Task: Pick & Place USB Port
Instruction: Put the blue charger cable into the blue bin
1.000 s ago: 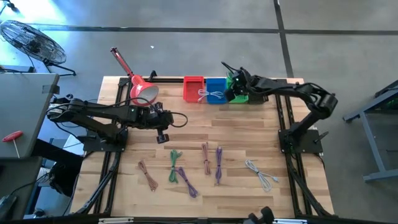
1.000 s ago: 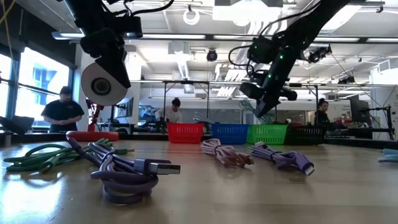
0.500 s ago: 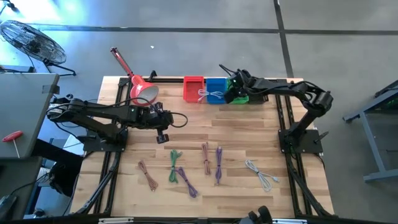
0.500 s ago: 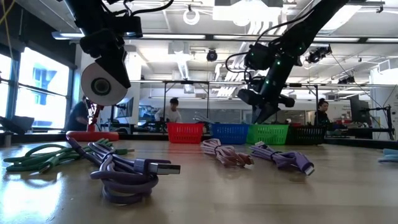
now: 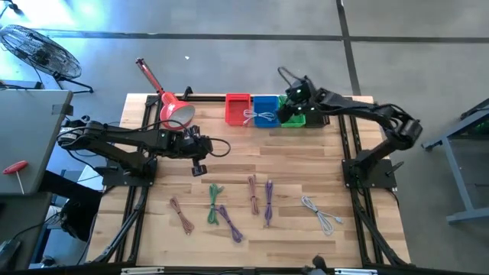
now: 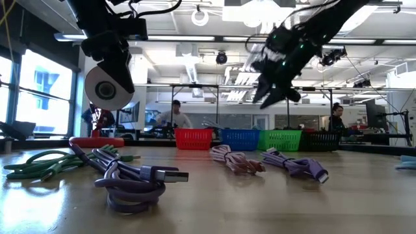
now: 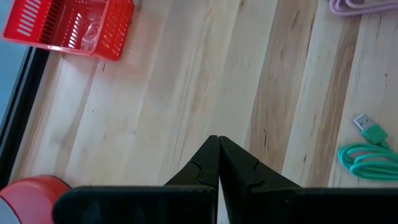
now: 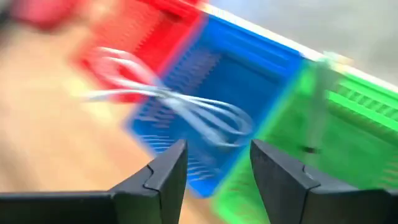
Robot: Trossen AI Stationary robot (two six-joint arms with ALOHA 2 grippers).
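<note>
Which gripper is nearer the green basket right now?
Right. The right gripper hangs open just over the green basket at the table's back edge. The left gripper, shut, waits over bare wood near mid-table, well left of it.

Robotics lab or workshop, big open-plan industrial hall. Overhead view: wood bench (image 5: 306,160) on a black metal frame, standing on a bare grey concrete floor (image 5: 229,53) w/ dark seam lines. Two dark robot arms are bolted to the frame. A floor fan (image 5: 38,50) sits at one corner, a grey cabinet (image 5: 27,130) w/ a red-handled tool (image 5: 15,169) beside the bench. Table-level view: high ceiling w/ exposed ducts and strip lights (image 6: 195,16), tall windows (image 6: 39,91) at one side, more benches and gear behind. Several people (image 6: 172,116) (small, far off) work at stations in the background.
</note>
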